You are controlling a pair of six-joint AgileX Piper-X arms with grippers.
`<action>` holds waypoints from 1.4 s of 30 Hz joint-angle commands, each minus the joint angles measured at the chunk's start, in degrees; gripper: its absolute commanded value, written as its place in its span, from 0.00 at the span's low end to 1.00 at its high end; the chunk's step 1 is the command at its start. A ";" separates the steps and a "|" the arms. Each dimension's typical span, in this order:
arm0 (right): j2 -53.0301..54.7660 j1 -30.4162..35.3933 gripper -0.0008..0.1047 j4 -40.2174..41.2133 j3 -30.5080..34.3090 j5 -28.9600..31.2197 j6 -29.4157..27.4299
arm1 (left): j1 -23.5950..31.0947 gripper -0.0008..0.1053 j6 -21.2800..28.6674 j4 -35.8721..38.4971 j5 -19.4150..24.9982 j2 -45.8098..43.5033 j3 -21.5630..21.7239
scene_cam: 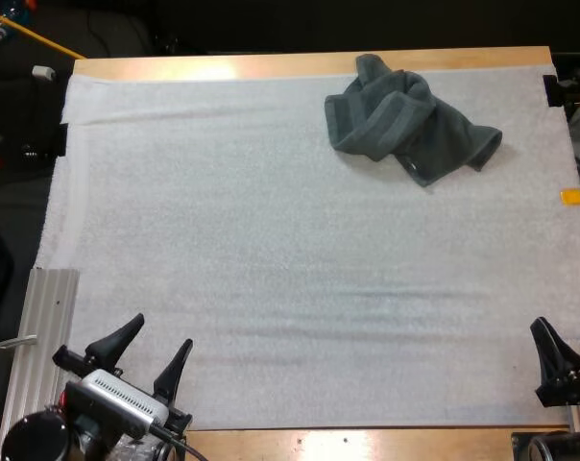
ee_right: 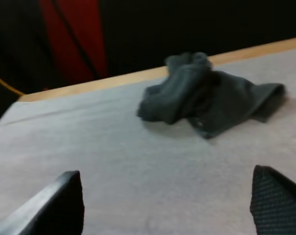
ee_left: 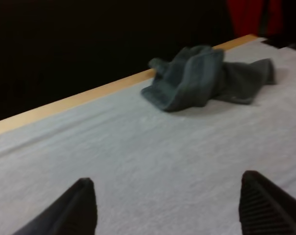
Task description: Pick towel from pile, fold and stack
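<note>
Towel [scene_cam: 405, 120] on mat's [scene_cam: 271, 288] far right

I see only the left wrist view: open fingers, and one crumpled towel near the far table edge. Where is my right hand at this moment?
Observer: The right hand is at the near right corner of the mat, far from the towel.
Operator: Is it open?
Observer: Yes, the right wrist view shows its fingers apart, holding nothing.
Operator: On which side does the towel lie?
Observer: From above, it lies at the mat's far right, on the right arm's side.
</note>
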State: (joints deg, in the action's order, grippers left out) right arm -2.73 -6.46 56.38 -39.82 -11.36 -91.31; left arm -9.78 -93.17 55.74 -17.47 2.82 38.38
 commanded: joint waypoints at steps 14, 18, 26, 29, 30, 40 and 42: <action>-12.25 0.19 0.66 2.21 -10.15 -18.41 -0.16 | -8.63 0.57 -0.40 -0.82 -4.62 12.76 7.64; -15.46 0.19 0.66 1.74 -10.13 -18.41 -0.63 | -8.70 0.57 -0.40 -0.82 -4.62 13.88 7.77; -26.75 0.19 0.66 -5.22 -10.13 -17.93 -0.08 | -8.70 0.57 -0.40 -0.82 -4.62 13.96 7.77; -31.26 0.08 0.66 -6.77 -10.13 -16.73 0.29 | -8.70 0.57 -0.40 -0.82 -4.62 13.96 7.77; -32.44 0.09 0.66 -7.30 -10.13 -16.23 0.49 | -8.70 0.57 -0.40 -0.82 -4.62 13.96 7.77; -45.79 -0.12 0.66 -17.17 -10.13 -12.85 8.08 | -8.70 0.57 -0.40 -0.82 -4.62 13.96 7.77; -48.69 -1.34 0.66 -19.65 -10.13 -12.40 9.33 | -8.70 0.57 -0.40 -0.82 -4.62 13.96 7.77</action>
State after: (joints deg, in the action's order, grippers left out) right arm -51.51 -7.70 38.13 -49.50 -23.63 -82.12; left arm -18.09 -93.23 55.59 -21.76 16.73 45.69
